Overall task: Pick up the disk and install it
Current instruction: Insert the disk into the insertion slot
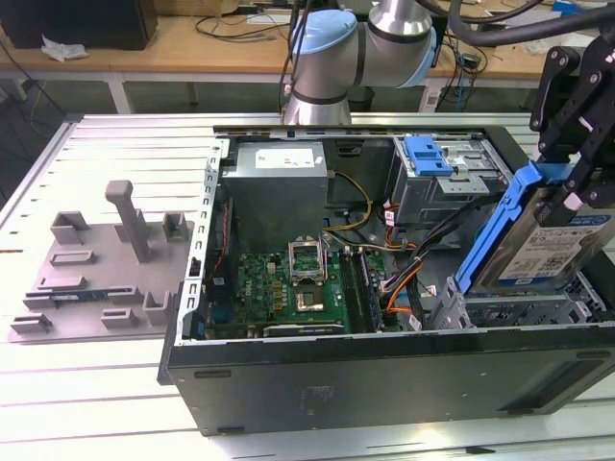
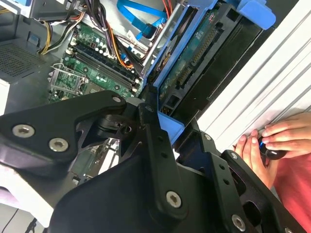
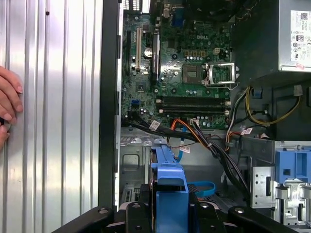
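The jaws of the gripper (image 1: 569, 192) are closed on the blue rail of the disk (image 1: 553, 252), which hangs tilted just above the drive cage (image 1: 524, 312) at the exterior view's right end of the open case (image 1: 384, 370), and a person's hand (image 2: 272, 141) lies on the table (image 1: 96, 144) beside it.

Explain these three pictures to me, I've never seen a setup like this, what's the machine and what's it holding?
It is a robot arm working over an open computer case on a slatted metal table. One picture looks on from outside; the other two come from cameras near the arm's wrist. Its gripper grips the disk, a silver drive in a blue carrier, tilted over one end of the case. A grey parts fixture lies beside the case. A person's hand rests on the table.
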`<state>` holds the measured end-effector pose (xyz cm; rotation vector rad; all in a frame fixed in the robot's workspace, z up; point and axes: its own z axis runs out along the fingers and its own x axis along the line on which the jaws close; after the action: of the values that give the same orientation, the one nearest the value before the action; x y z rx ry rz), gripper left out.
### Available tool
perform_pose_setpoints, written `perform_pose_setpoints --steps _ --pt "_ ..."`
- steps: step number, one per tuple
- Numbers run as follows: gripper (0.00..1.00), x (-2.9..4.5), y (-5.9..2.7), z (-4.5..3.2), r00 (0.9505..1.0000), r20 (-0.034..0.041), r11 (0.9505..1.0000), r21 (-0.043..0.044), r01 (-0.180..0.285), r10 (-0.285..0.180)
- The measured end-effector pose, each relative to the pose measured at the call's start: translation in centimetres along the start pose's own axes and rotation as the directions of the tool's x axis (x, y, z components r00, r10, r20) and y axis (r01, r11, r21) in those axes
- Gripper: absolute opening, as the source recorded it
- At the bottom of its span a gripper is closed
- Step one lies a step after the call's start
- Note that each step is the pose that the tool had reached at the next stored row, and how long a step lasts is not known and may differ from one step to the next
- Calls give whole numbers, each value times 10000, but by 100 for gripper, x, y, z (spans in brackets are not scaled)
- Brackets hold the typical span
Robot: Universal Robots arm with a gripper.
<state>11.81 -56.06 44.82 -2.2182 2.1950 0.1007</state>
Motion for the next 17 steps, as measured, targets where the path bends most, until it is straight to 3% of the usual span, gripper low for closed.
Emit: perform_pose_setpoints --steps 17 --pt "37 7 -6 119 10000 0 10000 1 -14 14"
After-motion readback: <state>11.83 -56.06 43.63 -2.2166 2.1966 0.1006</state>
